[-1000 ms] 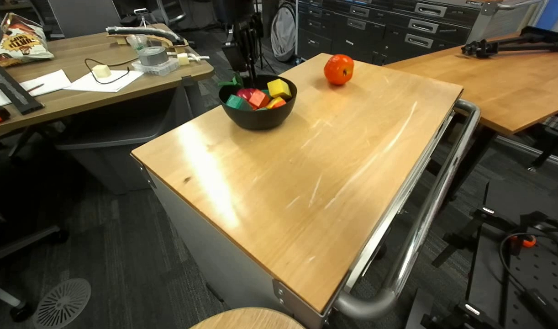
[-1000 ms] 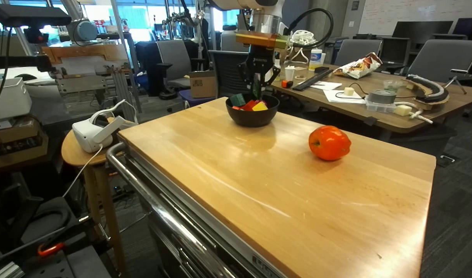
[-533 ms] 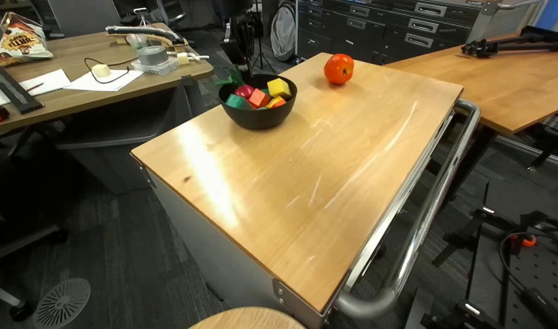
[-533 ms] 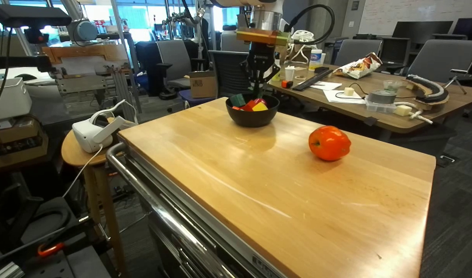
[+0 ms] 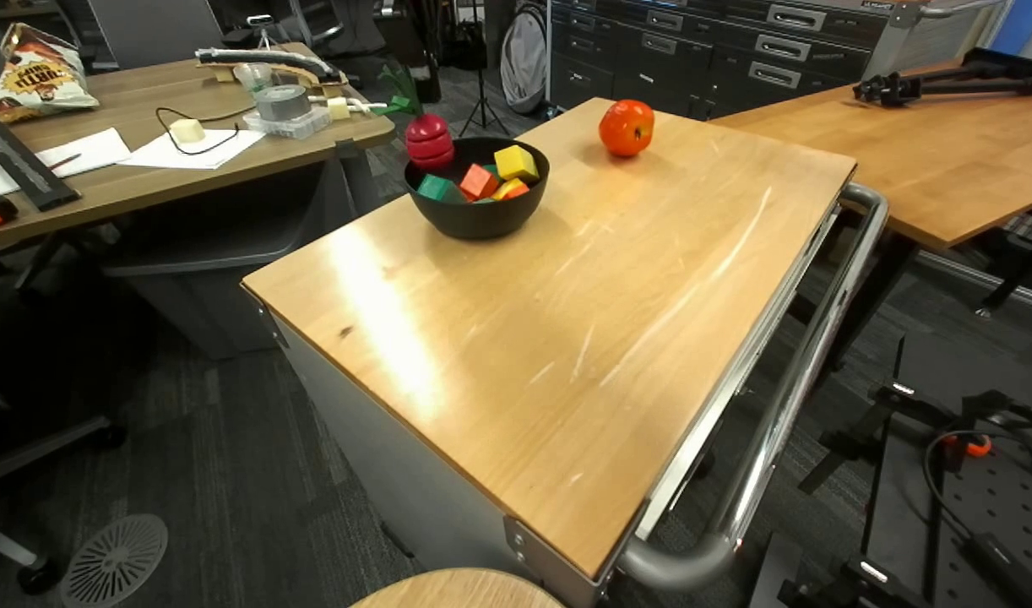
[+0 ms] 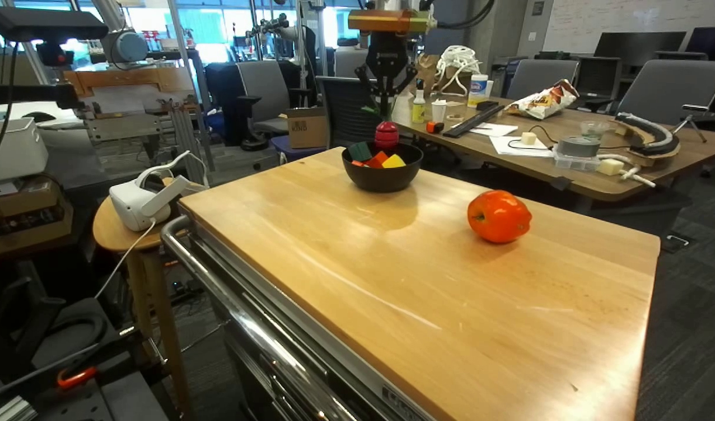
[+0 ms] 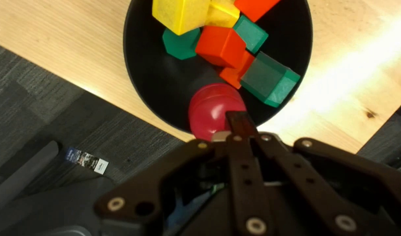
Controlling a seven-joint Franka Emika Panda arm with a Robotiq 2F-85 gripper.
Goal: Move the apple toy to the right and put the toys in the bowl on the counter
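Observation:
My gripper is shut on the green leaves of the small dark red round toy. The toy hangs upright at the black bowl's far rim; in an exterior view it rises above the rim. In the wrist view the gripper partly covers the red toy. Yellow, red and green blocks lie in the bowl. The bowl stands on the wooden counter. The apple toy lies apart from the bowl, also on the counter.
A silver rail runs along one counter edge. A stool with a white headset stands beside it. A cluttered desk with a chip bag and tape roll is close by. A wooden table adjoins.
My gripper has risen from inside the bowl, lifting the dark red toy by its leaves. The toy lay among the blocks before. The blocks, bowl and apple toy have not moved.

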